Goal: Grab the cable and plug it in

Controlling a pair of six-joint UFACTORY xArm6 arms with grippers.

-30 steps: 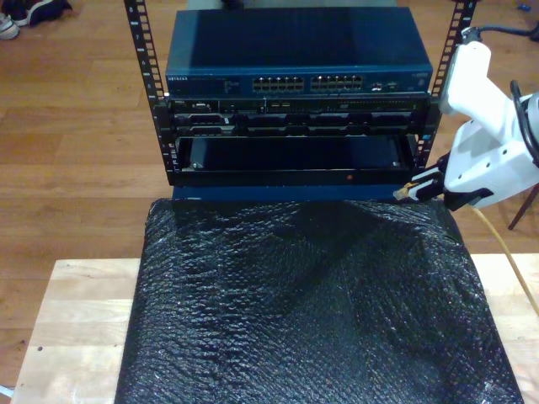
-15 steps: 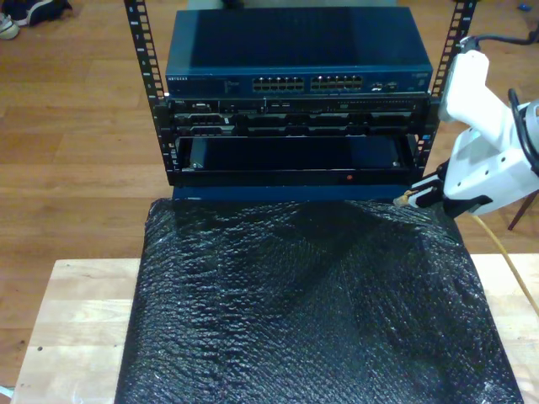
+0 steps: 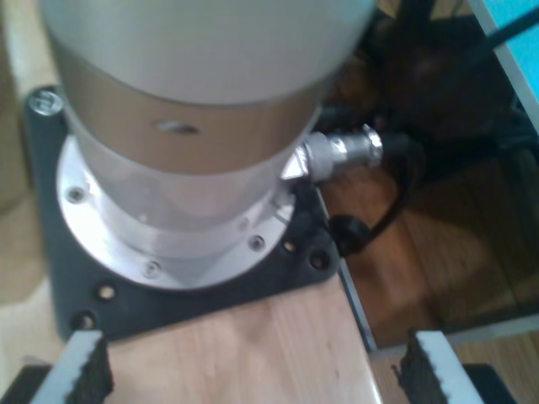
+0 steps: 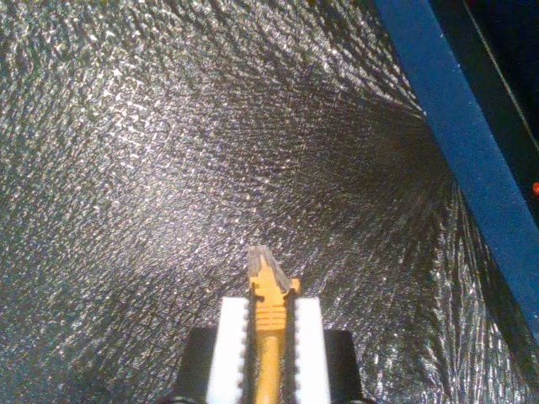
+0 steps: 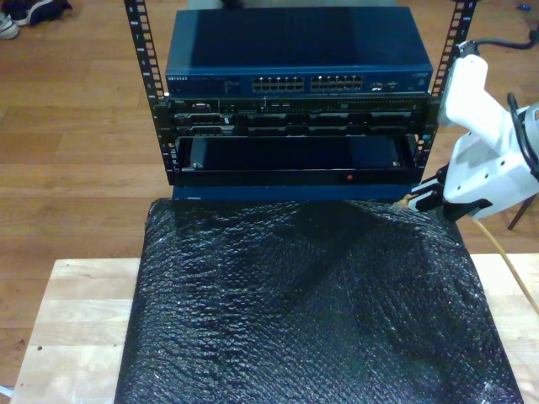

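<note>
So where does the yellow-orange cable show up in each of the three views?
Exterior view: the cable runs from my second gripper at the exterior view's right edge.
Second wrist view: its plug end pokes out between the white fingers.
First wrist view: an arm base, no cable.
Shared landmark: the black mat, under the plug.

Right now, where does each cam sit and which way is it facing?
Exterior view: high at the table's near end, facing the rack across the black mat; an arm enters from the exterior view's right.
First wrist view: on my first end effector, open, facing an arm base.
Second wrist view: on my second end effector, facing the mat.
Exterior and second wrist views share the cable, mat and rack.
</note>
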